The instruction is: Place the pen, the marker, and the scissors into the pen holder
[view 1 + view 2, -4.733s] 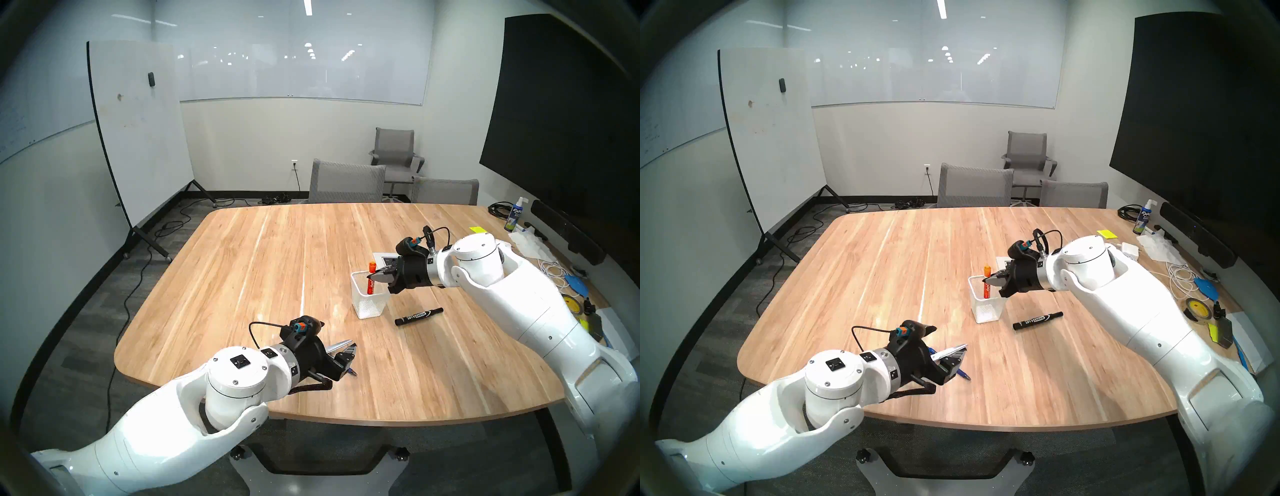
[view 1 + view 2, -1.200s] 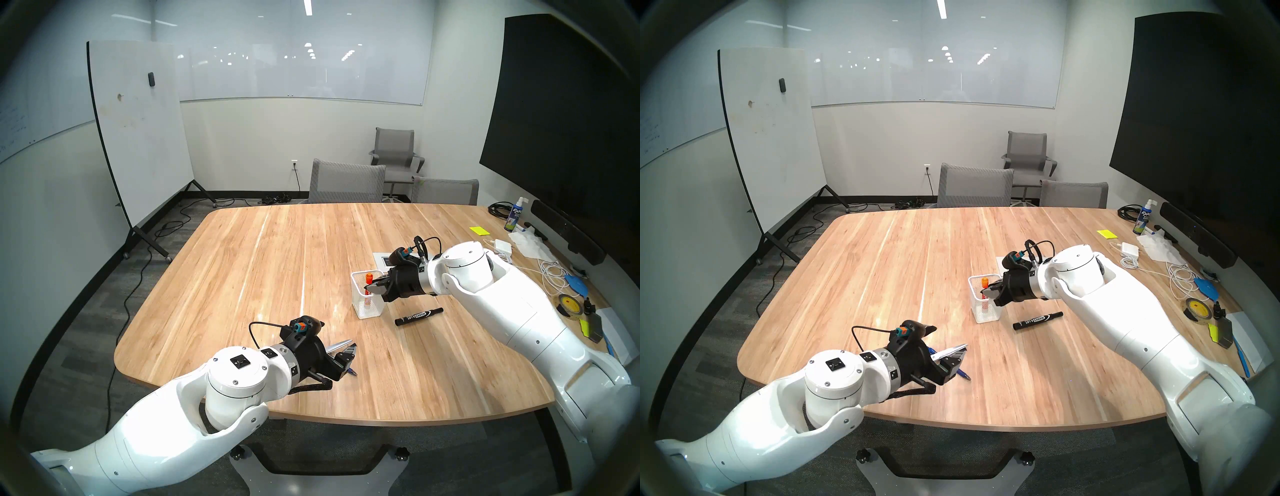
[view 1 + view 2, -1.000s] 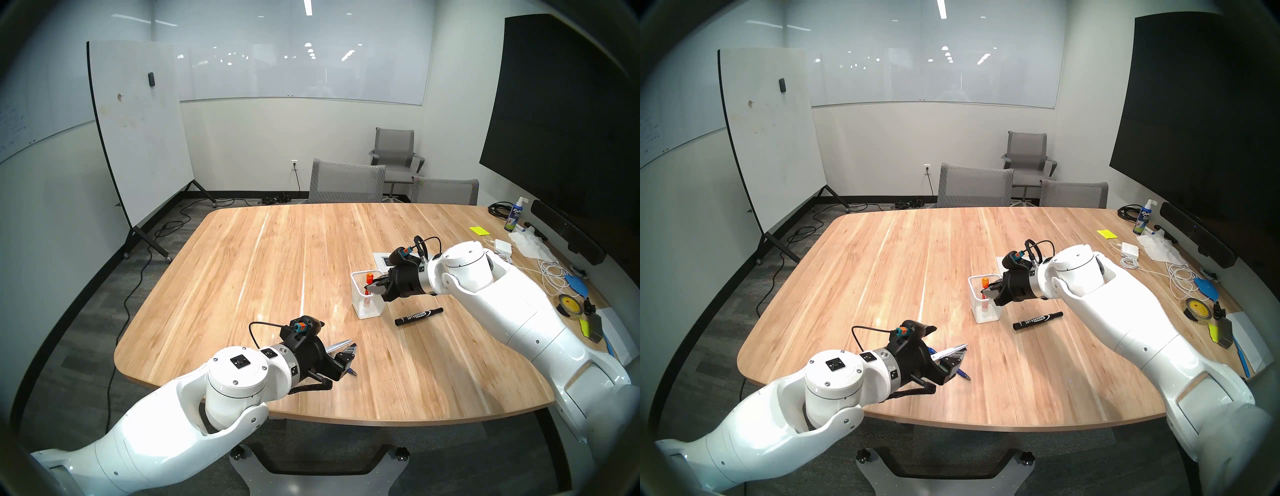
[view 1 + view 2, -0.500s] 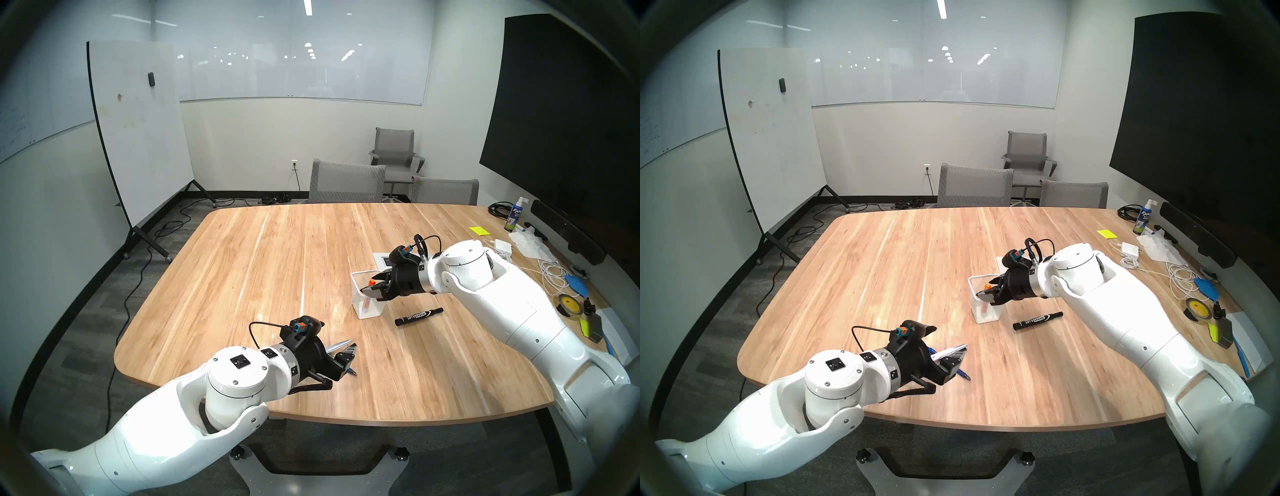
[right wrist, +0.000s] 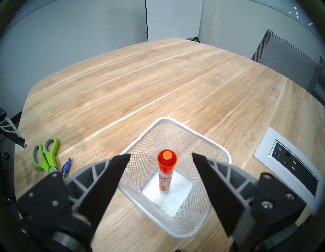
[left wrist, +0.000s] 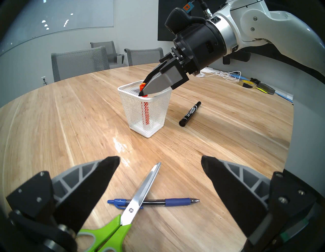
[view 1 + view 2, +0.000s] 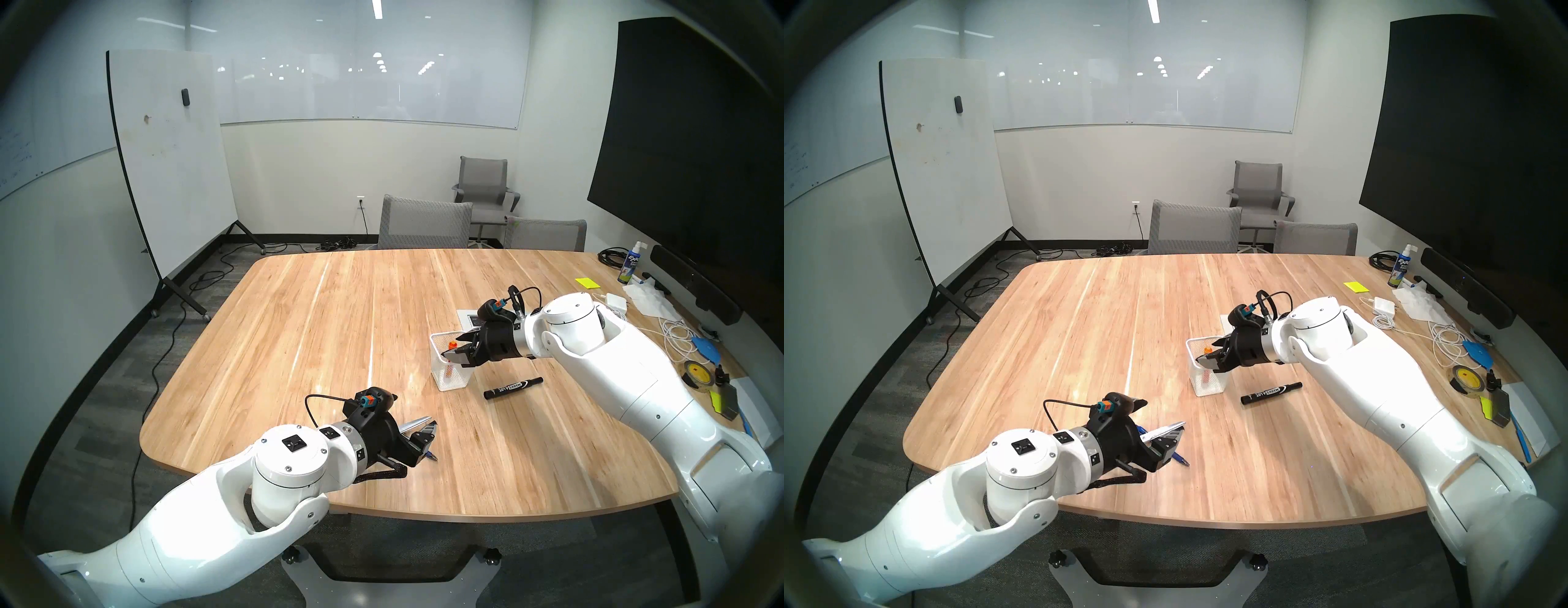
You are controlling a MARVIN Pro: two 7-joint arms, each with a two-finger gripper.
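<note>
As far as visible, one of three items stowed: orange marker (image 5: 166, 173) standing upright inside pen holder (image 5: 219, 149), cap up, clear of both fingers. Right gripper (image 5: 161, 157) poised just above the holder's rim, jaws spread either side of the marker, pinching nothing. Left gripper (image 6: 160, 161) spread wide over the middle of the table's near side, empty. Beneath it, scissors (image 6: 139, 198) lying flat across pen (image 6: 174, 201), blades closed, points toward the holder. Both well apart from the holder and yet to be stowed. Black marker (image 6: 190, 113) lying flat just right of the holder, also outside it.

Holder: white wire mesh, square with rounded corners, tapering to a solid base. Scissors: bright steel blades, lime-green and grey loop handles. Pen: slim blue barrel, silver tip. Table: pale wood planks, glossy.
</note>
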